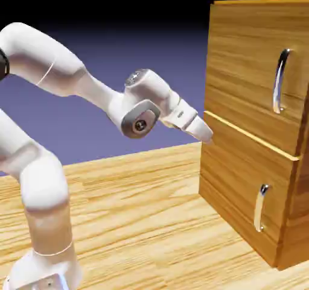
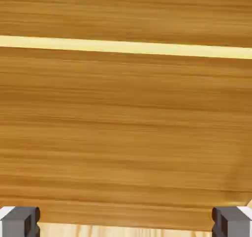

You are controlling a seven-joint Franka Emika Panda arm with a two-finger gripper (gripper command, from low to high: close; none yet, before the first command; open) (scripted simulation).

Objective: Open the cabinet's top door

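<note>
The cabinet (image 1: 294, 222) of honey-coloured wood stands at the right of the exterior view. Its top door (image 1: 241, 59) is flush with the front, and a long curved silver handle (image 1: 279, 81) sits near its right side. My gripper (image 1: 206, 134) hangs just off the cabinet's left edge, level with the pale seam between the two doors and well to the left of the handle. In the hand view the gripper (image 2: 126, 223) is open and empty, its grey fingertips (image 2: 19, 222) far apart at the bottom corners. Wood grain fills that view, crossed by a pale stripe (image 2: 126, 47). No handle shows there.
Below the top door is a lower door (image 1: 235, 186) with a small silver handle (image 1: 261, 207). The cabinet stands on a light wood table (image 1: 139, 210). My white arm rises from the lower left and bends across toward the cabinet.
</note>
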